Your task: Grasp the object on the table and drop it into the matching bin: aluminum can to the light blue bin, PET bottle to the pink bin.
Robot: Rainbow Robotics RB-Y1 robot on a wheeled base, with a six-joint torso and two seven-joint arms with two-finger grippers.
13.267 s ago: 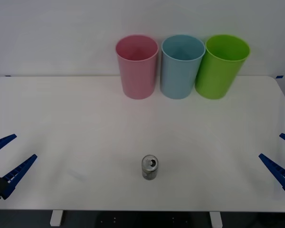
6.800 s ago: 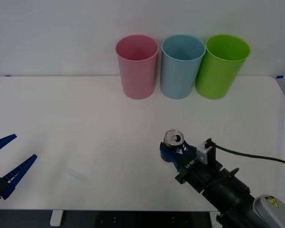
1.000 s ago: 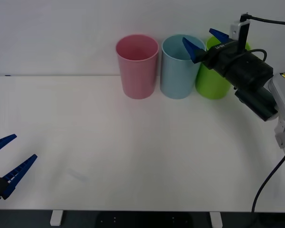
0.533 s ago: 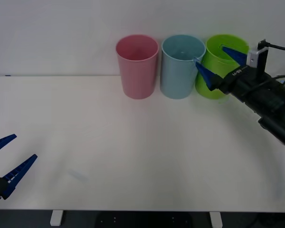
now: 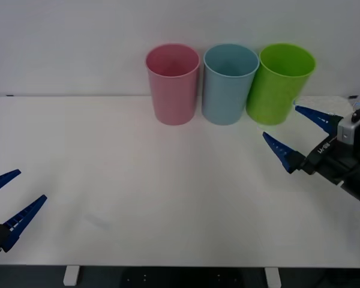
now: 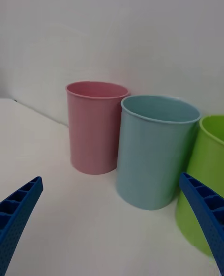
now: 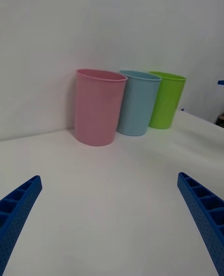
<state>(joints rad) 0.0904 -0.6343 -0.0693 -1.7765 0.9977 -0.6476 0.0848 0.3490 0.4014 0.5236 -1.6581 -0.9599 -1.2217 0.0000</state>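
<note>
Blue bin (image 5: 230, 84) stands upper centre, up-left of the right gripper (image 5: 300, 137), whose fingers are spread and hold nothing. Left gripper (image 5: 11, 203) waits lower left, fingers also spread.

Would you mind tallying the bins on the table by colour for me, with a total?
Pink bin: 1
Light blue bin: 1
Lime green bin: 1
Total: 3 bins, standing in a row at the far edge of the table.
</note>
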